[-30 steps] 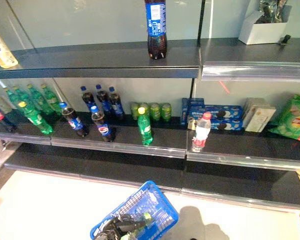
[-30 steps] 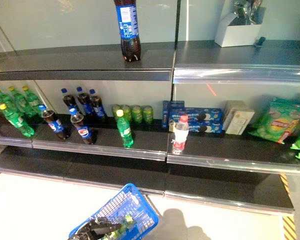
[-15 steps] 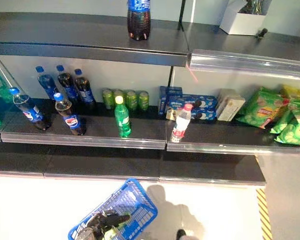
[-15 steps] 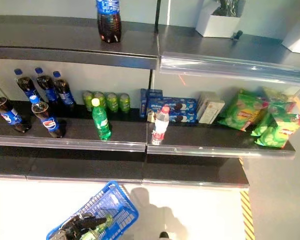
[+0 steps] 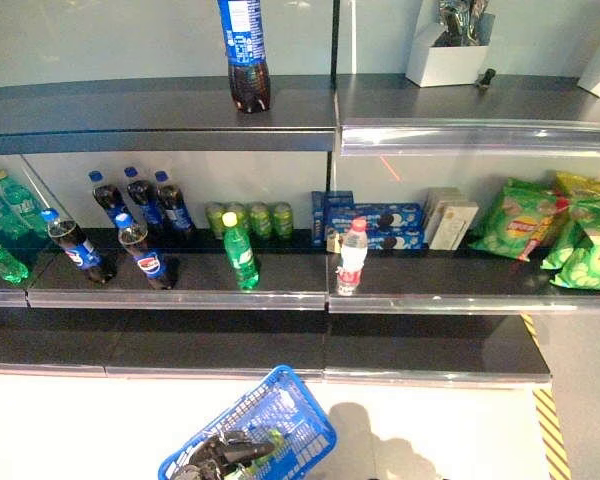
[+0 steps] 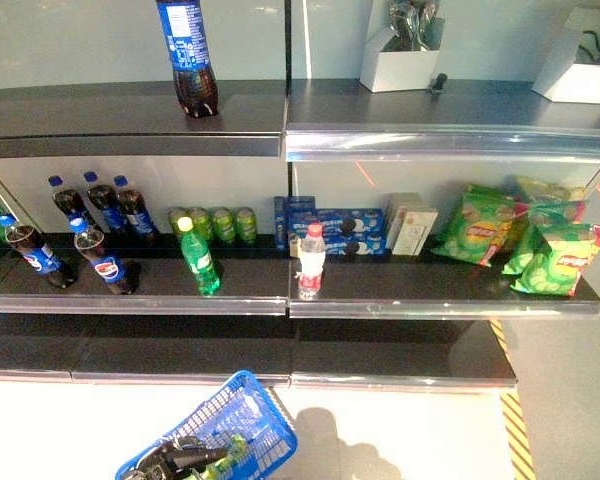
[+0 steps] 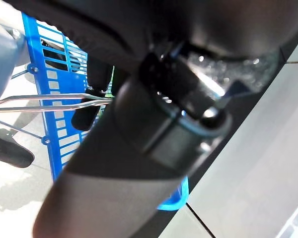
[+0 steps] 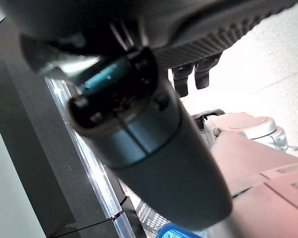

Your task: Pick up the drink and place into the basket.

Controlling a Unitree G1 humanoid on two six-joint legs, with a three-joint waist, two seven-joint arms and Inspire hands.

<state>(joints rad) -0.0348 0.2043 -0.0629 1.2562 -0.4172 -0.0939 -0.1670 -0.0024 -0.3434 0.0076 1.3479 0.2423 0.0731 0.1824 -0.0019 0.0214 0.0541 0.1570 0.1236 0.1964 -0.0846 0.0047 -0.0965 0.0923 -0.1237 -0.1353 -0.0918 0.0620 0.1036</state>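
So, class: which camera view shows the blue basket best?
The right eye view: the blue basket shows all but the end cut off by the lower edge, held by the left hand. The left eye view shows it likewise; the left wrist view only part of its wall; the right wrist view a sliver.

The camera is moving, so the whole shelf (image 5: pixel 180 298) is sliding across. The blue basket (image 5: pixel 280 420) is staying low in the left hand (image 5: pixel 220 458).

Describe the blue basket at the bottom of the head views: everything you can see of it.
The blue basket is a plastic shopping basket with slotted lattice walls, hanging tilted above the pale floor in front of the shelves. The left hand is curled round its thin wire handle. Something green lies inside, partly hidden by the hand. Its lower end is cut off by the view's edge.
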